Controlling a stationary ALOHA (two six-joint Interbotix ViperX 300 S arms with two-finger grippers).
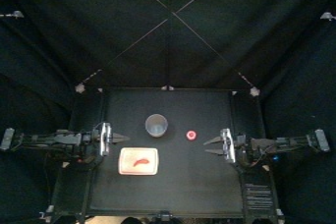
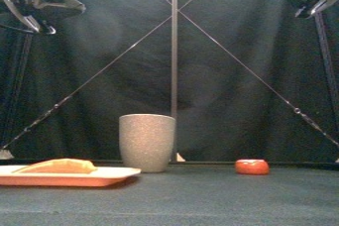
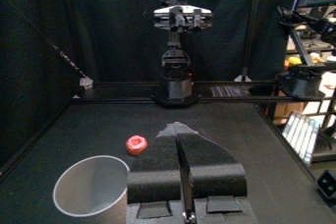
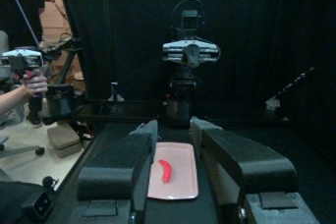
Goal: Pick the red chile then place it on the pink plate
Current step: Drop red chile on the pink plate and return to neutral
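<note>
Chile (image 4: 167, 170) lies on the pink tray (image 4: 151, 187), one of each, straight ahead of the right hand (image 4: 174, 125), whose jaws stand apart. Both hands hang high at the desk's (image 1: 184, 184) side edges, with the things on the desk between. The left hand (image 3: 180, 135) has its jaws together; one grey cup (image 3: 89, 187) and one small red toy (image 3: 136, 144) sit ahead of it.
</note>
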